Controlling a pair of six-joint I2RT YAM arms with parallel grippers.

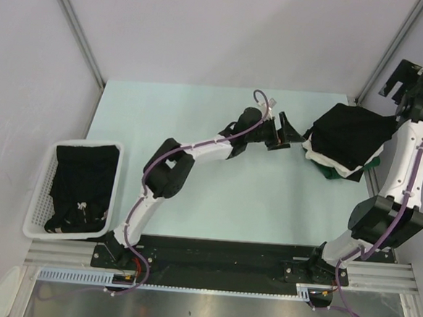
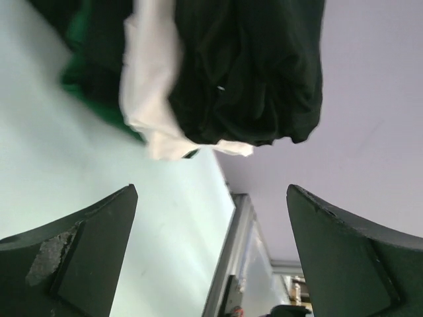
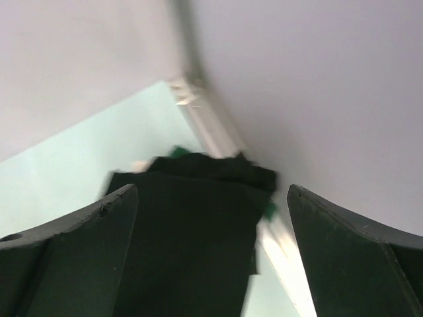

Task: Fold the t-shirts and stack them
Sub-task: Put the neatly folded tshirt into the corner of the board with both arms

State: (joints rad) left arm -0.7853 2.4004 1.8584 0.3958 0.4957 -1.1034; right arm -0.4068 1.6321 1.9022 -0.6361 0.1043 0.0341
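Note:
A stack of folded t-shirts (image 1: 345,141) lies at the table's right edge, with a black one on top and white and green layers under it. In the left wrist view the stack's black top (image 2: 251,72), white layer (image 2: 153,86) and green layer (image 2: 82,86) hang just beyond the fingers. My left gripper (image 1: 288,135) (image 2: 211,191) stands open just left of the stack, holding nothing. The right gripper (image 1: 400,83) (image 3: 211,191) is open, raised above the stack's right side, and looks down on the black top shirt (image 3: 192,231). More black t-shirts (image 1: 85,186) lie crumpled in the basket.
A white mesh basket (image 1: 37,201) sits off the table's left edge. The pale green mat (image 1: 223,195) covers the table. Metal frame posts and grey walls close in the back and the right, where the stack overhangs the table rail (image 1: 373,186).

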